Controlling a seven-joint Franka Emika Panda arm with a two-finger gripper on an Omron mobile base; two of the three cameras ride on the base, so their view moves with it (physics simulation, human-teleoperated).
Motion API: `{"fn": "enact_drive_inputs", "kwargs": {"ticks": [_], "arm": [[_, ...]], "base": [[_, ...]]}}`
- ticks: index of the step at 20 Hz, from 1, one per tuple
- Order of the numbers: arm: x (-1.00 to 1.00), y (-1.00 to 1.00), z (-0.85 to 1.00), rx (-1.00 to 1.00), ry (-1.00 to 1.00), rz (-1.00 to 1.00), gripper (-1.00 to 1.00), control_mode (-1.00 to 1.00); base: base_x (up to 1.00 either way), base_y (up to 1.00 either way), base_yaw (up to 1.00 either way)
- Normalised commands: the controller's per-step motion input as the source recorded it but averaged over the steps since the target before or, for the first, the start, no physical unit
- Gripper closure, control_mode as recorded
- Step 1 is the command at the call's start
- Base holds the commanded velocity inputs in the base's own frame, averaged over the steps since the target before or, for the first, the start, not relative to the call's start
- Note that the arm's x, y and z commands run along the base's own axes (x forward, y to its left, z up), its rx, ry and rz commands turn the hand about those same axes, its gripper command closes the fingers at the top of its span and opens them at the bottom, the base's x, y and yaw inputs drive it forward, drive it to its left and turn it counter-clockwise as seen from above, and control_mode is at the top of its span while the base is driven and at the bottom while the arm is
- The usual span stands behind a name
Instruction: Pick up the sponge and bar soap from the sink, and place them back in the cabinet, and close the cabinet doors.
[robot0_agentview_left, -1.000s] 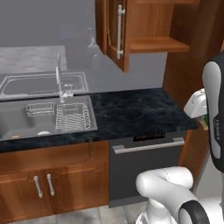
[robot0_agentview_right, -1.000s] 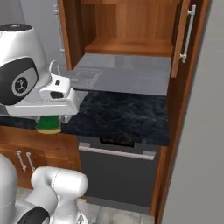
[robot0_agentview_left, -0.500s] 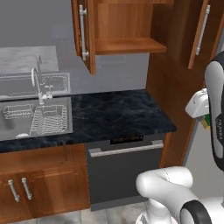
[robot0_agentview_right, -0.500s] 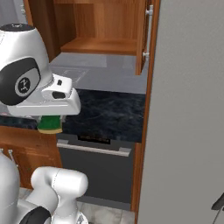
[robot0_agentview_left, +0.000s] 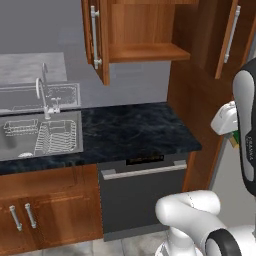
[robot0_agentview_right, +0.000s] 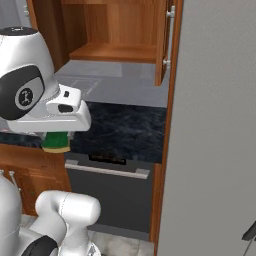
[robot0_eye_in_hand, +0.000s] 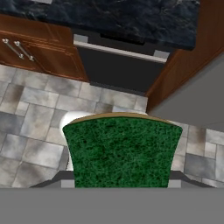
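Claw: I see my claw clenched on the sponge, which fills the space between the fingers in the hand view; the dark green face is toward the camera, with the thin yellowish edge along its top.
Sponge elsewhere: from the right base view I see the sponge as a green block with a yellow underside, hanging just under the white hand, in front of the desk edge and left of the dark appliance front. In the left base view only a sliver of green and yellow peeks out beside the arm.
Below the claw: the hand view looks down on a tiled floor, the dark appliance with its silver bar handle, and wooden lower doors to its side.
Cabinet: I see the cabinet with both cabinet doors swung open; its wooden shelf looks bare as far as I can see.
Sink: the sink sits at the left of the black marbled desk, well apart from my arm. A wire rack lies in the basin beside a smaller wire basket.
Bar soap: I cannot make it out in the basin from here.
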Motion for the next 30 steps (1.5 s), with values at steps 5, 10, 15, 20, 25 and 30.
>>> {"fn": "enact_drive_inputs", "kwargs": {"ticks": [5, 10, 15, 20, 25, 30], "arm": [[0.0, 0.0, 0.0, 0.0, 0.0, 0.0, 1.0, 1.0], [0.0, 0.0, 0.0, 0.0, 0.0, 0.0, 1.0, 1.0], [0.0, 0.0, 0.0, 0.0, 0.0, 0.0, 1.0, 1.0], [0.0, 0.0, 0.0, 0.0, 0.0, 0.0, 1.0, 1.0], [0.0, 0.0, 0.0, 0.0, 0.0, 0.0, 1.0, 1.0], [0.0, 0.0, 0.0, 0.0, 0.0, 0.0, 1.0, 1.0]], "base": [[0.32, 0.0, 0.0], [0.43, 0.0, 0.0], [0.54, 0.01, 0.0], [0.44, 0.0, 0.0], [0.42, 0.0, -0.03], [0.39, 0.0, -0.02]]}}
